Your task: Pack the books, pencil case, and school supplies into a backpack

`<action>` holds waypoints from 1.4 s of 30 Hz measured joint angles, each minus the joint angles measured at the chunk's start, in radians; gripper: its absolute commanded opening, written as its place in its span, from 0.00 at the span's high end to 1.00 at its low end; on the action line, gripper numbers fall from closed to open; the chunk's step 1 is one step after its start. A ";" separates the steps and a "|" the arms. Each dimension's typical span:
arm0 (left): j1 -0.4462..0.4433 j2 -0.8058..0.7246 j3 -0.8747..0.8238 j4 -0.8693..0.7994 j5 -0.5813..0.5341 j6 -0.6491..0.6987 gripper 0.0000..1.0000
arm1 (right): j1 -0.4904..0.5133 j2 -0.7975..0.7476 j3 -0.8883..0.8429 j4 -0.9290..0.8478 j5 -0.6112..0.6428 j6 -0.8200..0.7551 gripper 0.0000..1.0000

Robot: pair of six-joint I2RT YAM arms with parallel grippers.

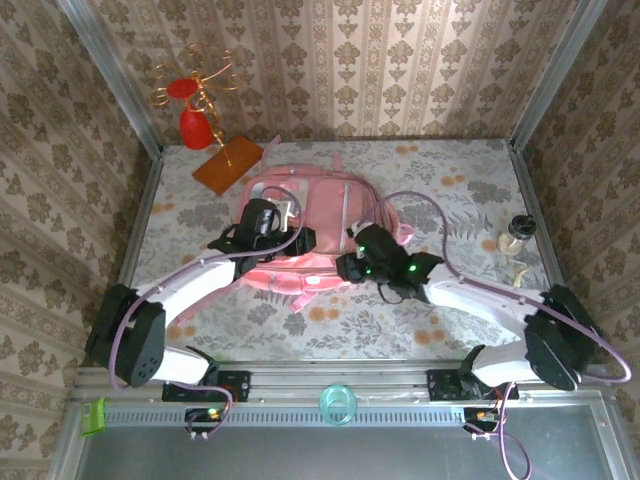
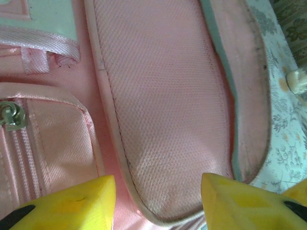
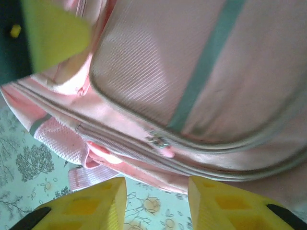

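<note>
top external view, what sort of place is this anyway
Probably a staged robot test booth: wallpapered panel walls, metal corner framing, and a floral-covered table with a mounting rail along its near edge.

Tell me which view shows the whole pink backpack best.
Top external: the backpack lies mid-table, its outline mostly visible though the left arm and right arm cover parts. The left wrist gives a close-up of a padded pink panel and a zip pull; the right wrist, a zipped seam and a grey stripe.
</note>
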 measured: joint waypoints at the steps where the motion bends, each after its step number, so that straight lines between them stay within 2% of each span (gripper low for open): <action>1: 0.000 0.012 0.005 0.001 0.002 0.000 0.50 | 0.014 0.023 0.000 0.018 0.009 0.009 0.64; 6: 0.000 0.034 0.022 0.002 0.006 0.007 0.50 | 0.035 0.121 0.000 0.085 0.064 0.056 0.65; 15: 0.000 0.039 0.029 0.003 0.007 0.022 0.50 | 0.072 0.204 0.005 0.124 0.180 0.109 0.65; 25: 0.000 0.040 0.029 0.003 0.010 0.030 0.50 | 0.119 0.235 0.053 0.062 0.373 0.195 0.70; 34: 0.002 0.040 0.029 0.003 0.010 0.031 0.50 | 0.132 0.217 0.060 0.004 0.417 0.216 0.74; 42: 0.014 0.040 0.029 0.003 0.014 0.039 0.49 | 0.138 0.218 0.071 -0.001 0.417 0.212 0.83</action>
